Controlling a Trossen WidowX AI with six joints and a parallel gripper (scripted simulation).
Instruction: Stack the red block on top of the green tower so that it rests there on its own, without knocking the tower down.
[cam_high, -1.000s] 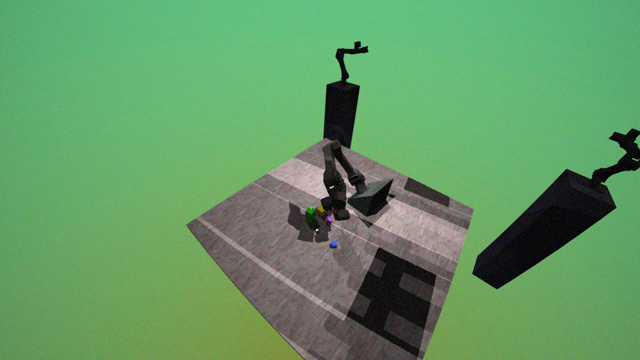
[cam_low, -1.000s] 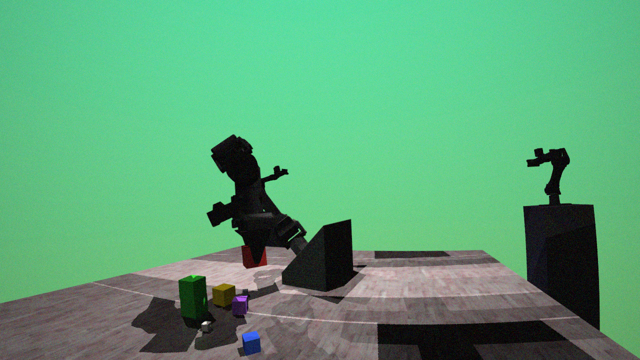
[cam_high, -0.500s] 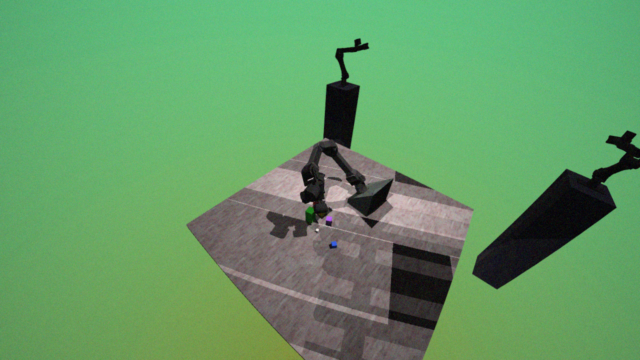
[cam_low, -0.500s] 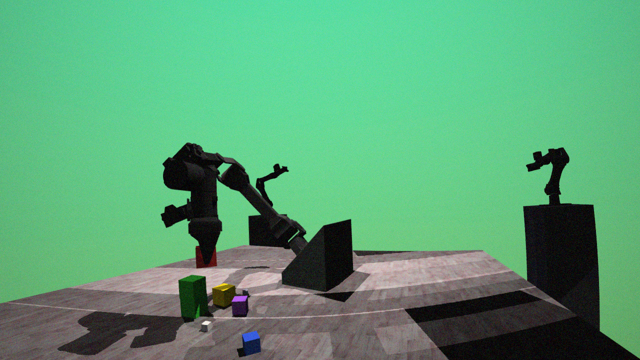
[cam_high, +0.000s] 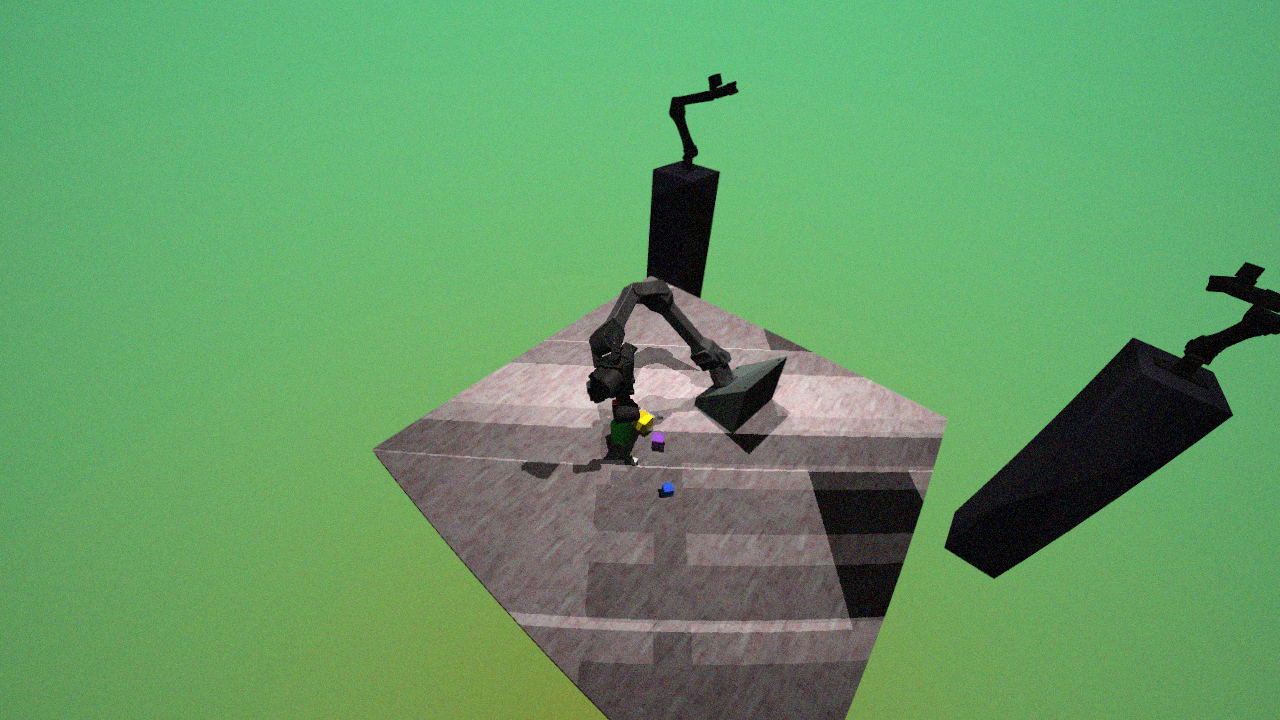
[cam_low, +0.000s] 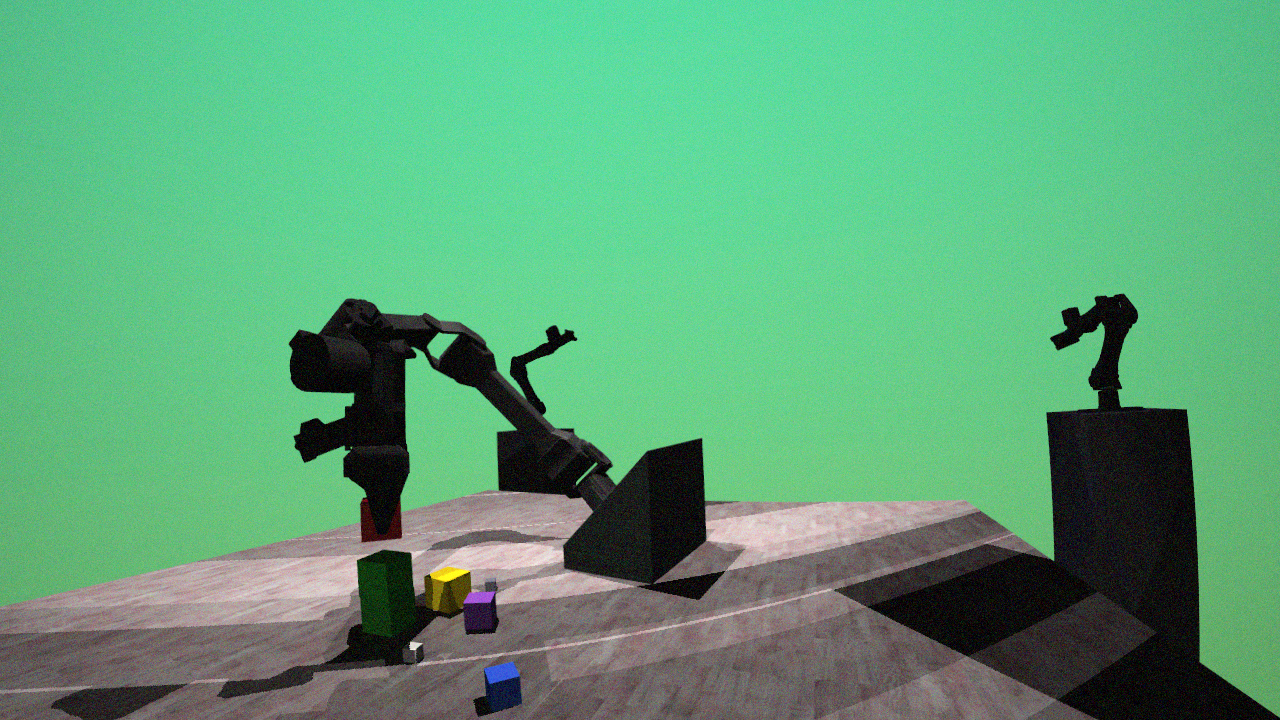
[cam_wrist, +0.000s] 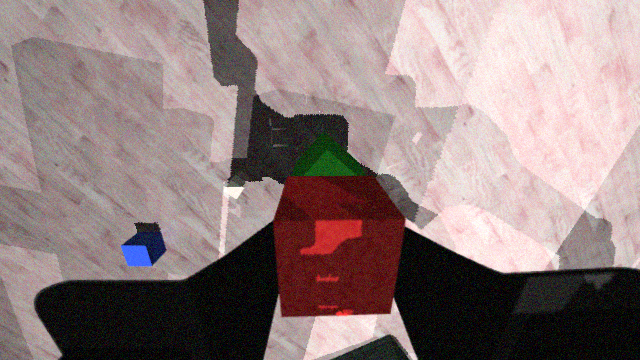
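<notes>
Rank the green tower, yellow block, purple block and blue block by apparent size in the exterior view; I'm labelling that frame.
1. green tower, clearly largest.
2. yellow block.
3. blue block and purple block look about alike; the blue one is nearer the camera, so I won't rank them.

The gripper (cam_low: 381, 523) is hanging right above the tower (cam_low: 386, 592) with a block (cam_low: 368, 522) clamped between its fingers, not touching the top. Two cubes are sitting just right of the tower, one (cam_low: 447, 589) behind the other (cam_low: 479, 610). Another cube (cam_low: 502, 685) is lying nearer the exterior camera, well apart from them.
</notes>
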